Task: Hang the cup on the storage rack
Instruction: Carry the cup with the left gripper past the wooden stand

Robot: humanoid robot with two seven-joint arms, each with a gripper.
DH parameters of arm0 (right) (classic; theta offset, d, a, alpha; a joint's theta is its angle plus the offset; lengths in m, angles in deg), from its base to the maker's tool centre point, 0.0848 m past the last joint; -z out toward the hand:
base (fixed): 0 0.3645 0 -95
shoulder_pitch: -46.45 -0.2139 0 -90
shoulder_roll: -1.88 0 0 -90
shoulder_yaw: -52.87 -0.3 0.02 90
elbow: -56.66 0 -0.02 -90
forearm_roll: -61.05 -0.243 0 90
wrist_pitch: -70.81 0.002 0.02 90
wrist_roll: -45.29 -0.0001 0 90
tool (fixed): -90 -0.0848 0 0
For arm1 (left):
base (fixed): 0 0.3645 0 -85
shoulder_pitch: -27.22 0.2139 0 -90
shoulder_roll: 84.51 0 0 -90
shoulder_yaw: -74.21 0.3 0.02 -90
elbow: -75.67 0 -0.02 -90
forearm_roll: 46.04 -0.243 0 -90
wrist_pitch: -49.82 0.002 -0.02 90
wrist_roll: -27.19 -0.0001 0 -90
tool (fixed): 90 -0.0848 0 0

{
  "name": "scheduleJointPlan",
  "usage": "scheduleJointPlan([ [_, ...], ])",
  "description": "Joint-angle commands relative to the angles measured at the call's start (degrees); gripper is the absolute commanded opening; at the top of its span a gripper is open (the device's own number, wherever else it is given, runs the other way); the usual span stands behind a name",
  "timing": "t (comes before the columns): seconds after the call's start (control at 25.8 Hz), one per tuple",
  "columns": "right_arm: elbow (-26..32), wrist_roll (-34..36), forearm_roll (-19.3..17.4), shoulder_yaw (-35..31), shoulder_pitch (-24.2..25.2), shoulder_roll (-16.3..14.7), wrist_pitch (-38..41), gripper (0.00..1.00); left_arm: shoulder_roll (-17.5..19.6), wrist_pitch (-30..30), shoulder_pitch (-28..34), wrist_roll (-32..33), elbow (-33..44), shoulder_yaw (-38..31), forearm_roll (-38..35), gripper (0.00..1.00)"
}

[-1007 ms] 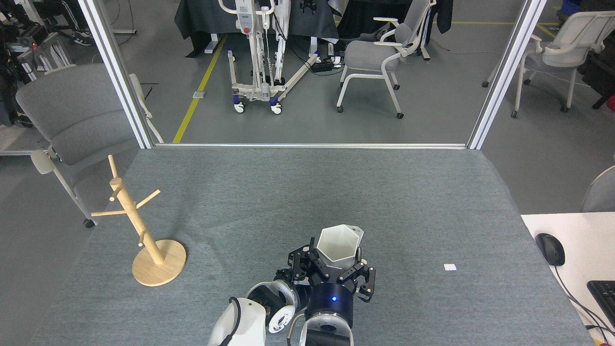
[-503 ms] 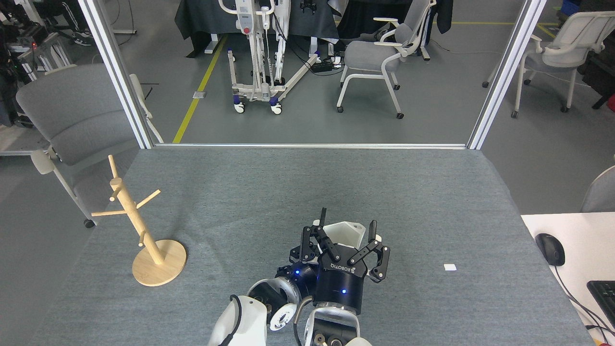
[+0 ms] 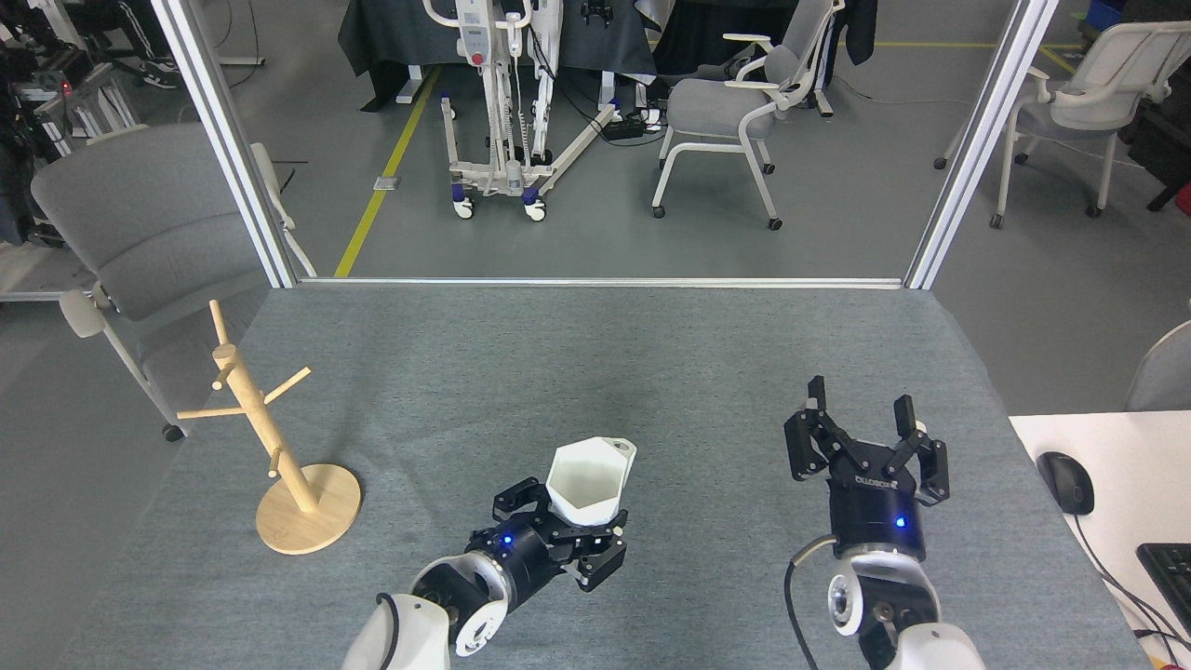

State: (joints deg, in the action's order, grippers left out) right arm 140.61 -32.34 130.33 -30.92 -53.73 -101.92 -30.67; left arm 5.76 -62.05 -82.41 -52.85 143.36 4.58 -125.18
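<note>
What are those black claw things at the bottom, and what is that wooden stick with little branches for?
You are looking out from a robot's head, down at a grey table. The black claws are the robot's own grippers, which work like hands. The left gripper is closed around a white six-sided cup, holding it with the opening facing up. The right gripper is open and holds nothing. The wooden stick is a storage rack for cups: an upright pole with thin pegs on a round base, standing at the left of the table. Its pegs are all bare now. The robot's job is to hang the cup on one of them. A small white scrap lies to the right. Behind the table are chairs on a grey floor.
</note>
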Motion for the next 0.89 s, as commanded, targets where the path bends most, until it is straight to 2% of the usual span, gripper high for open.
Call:
scheduleJointPlan([
  [0.0,0.3,-4.6,4.5,-7.1,5.5,-1.5,4.7,1.00,4.7,0.0,5.5,0.1,8.5,-2.3,0.0,0.00],
  [0.12,3.3,-10.2,7.7,-11.5,11.1,0.6,11.1,1.00,7.2,0.4,10.6,-0.3,13.9,-3.8,-0.2,0.00],
  [0.27,7.7,-11.1,8.0,-16.8,16.2,2.5,20.1,0.99,10.8,0.3,15.6,-0.6,17.4,-9.6,-0.9,0.00],
  [0.46,7.6,-11.0,8.0,-17.2,16.2,2.1,21.0,1.00,14.5,0.3,20.0,-0.6,18.6,-16.9,-1.0,0.00],
  [0.7,7.7,-10.8,7.9,-17.0,15.7,1.8,21.0,1.00,16.5,0.1,25.5,-0.7,18.6,-26.7,-2.2,0.00],
  [0.85,7.5,-10.6,7.8,-17.1,15.3,1.7,21.0,1.00,16.8,0.1,26.1,-0.6,18.3,-34.3,-2.3,0.00],
])
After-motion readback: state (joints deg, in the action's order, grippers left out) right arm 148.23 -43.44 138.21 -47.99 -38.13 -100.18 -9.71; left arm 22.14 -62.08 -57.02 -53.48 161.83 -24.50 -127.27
